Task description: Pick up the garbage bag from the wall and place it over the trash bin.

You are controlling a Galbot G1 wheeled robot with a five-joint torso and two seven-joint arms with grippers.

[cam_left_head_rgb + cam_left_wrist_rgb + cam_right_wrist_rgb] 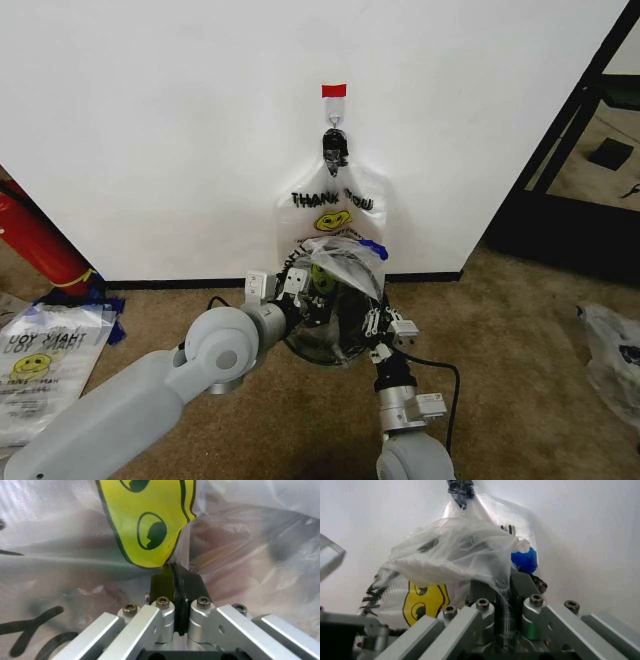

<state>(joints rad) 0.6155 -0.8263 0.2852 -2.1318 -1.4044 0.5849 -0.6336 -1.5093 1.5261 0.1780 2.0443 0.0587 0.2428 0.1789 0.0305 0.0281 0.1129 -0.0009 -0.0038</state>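
1. Plastic garbage bag (335, 262) lies bunched over the trash bin (340, 345) below the wall (150, 130).
2. Left gripper (174, 573) and right gripper (502, 592) jaws both pinch film.
3. Best spread the grips apart evenly, stretching the mouth around the rim.

A: How many bags?
B: Four: one on the hook (336, 215), one over the bin (340, 258), one on the floor at left (45, 365), one at far right (612, 350).
A: Bins and grippers?
B: One bin (325, 345). Two grippers, left (298, 285) and right (378, 328).
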